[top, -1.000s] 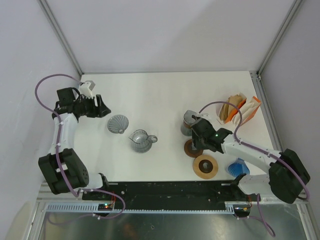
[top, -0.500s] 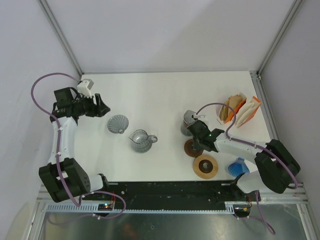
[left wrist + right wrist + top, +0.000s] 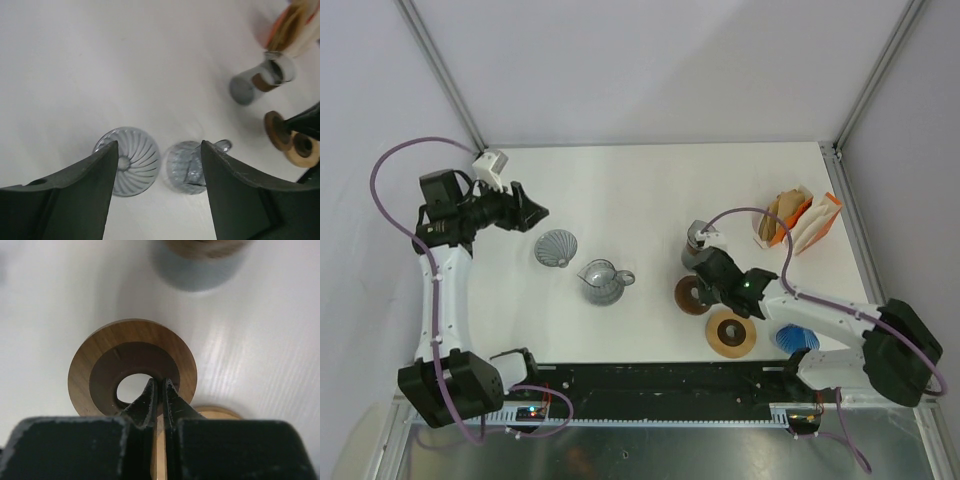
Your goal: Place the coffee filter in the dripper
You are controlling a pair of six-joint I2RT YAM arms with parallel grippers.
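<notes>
The dripper [image 3: 556, 247], a ribbed clear-glass cone, sits left of centre on the white table; it shows again in the left wrist view [image 3: 129, 161]. Brown and white coffee filters [image 3: 790, 218] stand in an orange holder at the right, blurred in the left wrist view [image 3: 299, 22]. My left gripper [image 3: 532, 212] hovers open above and behind the dripper, its jaws [image 3: 159, 145] wide apart and empty. My right gripper [image 3: 702, 292] is shut on the inner rim of a dark wooden ring [image 3: 688, 295], which stands tilted up in front of its fingers [image 3: 159, 390].
A glass server [image 3: 604, 281] with a handle stands right of the dripper. A grey cup [image 3: 698, 245] is behind the held ring. A lighter wooden ring [image 3: 731, 333] and a blue ribbed cone [image 3: 794, 336] lie near the front edge.
My right gripper has closed on the dark wooden ring and drawn it slightly left. My left arm has risen, staying open.
</notes>
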